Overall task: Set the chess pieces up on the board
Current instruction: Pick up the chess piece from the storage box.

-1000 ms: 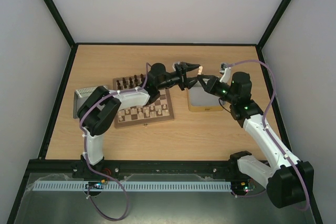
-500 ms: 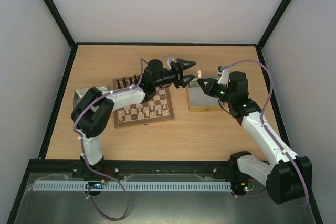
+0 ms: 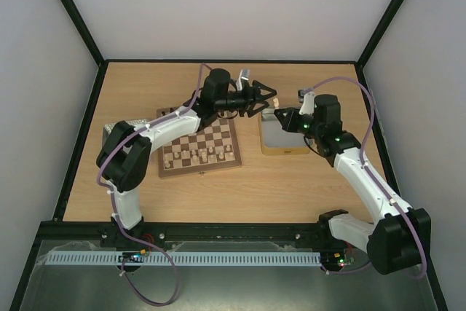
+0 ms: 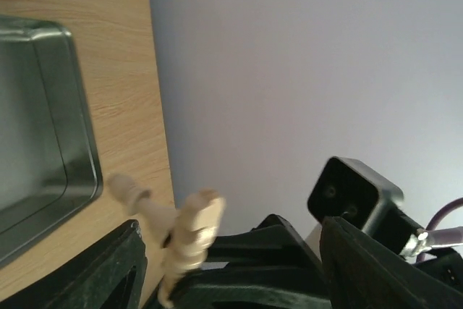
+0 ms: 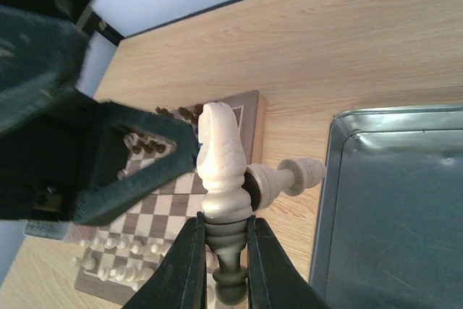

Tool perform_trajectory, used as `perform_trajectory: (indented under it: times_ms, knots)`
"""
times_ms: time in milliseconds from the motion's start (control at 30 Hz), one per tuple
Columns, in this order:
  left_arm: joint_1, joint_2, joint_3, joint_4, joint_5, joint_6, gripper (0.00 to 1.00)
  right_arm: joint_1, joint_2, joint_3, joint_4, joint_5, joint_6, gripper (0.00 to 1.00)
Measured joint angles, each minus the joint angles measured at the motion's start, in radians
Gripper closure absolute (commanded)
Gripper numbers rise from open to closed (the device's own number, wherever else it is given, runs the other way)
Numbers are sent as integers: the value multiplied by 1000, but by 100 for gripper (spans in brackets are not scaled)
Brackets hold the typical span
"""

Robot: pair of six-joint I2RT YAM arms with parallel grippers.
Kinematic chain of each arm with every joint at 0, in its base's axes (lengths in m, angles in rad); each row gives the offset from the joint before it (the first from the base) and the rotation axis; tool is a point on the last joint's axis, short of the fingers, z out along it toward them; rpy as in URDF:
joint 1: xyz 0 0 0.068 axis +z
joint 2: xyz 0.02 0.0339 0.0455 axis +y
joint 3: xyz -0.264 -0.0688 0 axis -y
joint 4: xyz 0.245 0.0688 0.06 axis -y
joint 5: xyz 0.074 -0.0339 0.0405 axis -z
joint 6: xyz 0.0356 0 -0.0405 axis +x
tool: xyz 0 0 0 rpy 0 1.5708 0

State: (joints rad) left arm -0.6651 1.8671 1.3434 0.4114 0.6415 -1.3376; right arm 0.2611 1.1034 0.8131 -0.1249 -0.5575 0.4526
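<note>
The pale knight (image 5: 217,153) is off the board, up in the air. Its base is pinched tight betw. the right jaws, head pointing to the top of the right wrist frame. In the top view that spot is just above frame centre, over the gap betw. the upper right corner of the board (image 3: 218,136) and the upper left corner of the metal tin (image 5: 391,208).

A second pale piece (image 5: 289,174) lies sideways right behind the knight, knob toward the tin; what holds it, cant tell. The left jaws stand wide apart w/ nothing clamped. One black finger (image 5: 137,171) sits hard by the knight's left side, contact unclear. Both arms crowd the same spot.

On the board, a row of cream pieces (image 3: 200,156) runs along the lower side and dark pieces (image 3: 178,114) along the upper edge, under the left arm (image 3: 156,132). At the board's left is another tin (image 3: 111,130), part hidden by that arm.

The tabletop (image 3: 291,187) shows a broad wood strip below board and tin, and a narrower one above. White walls (image 3: 233,5) w/ black frame close in at left, right and top.
</note>
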Motion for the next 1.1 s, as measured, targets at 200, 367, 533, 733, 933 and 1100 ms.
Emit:
perform_trajectory:
  times_ms: [200, 367, 533, 733, 933, 1100]
  knots:
    - [-9, 32, 114, -94, 50, 138, 42, 0, 18, 11, -35, 6, -53, 94]
    - [-11, 67, 151, -175, 59, 206, 43, 0, 28, 11, -51, 7, -71, 94]
    - [-13, 109, 169, -255, 48, 250, 47, 0, 31, 11, -58, 8, -82, 94]
    - [-14, 140, 192, -281, 49, 257, 55, 0, 35, 11, -62, 10, -89, 94]
    - [-14, 143, 211, -261, 72, 245, 73, 0, 54, 13, -68, 21, -91, 95]
    - [-13, 148, 211, -259, 75, 235, 80, 0, 63, 14, -73, 42, -90, 95]
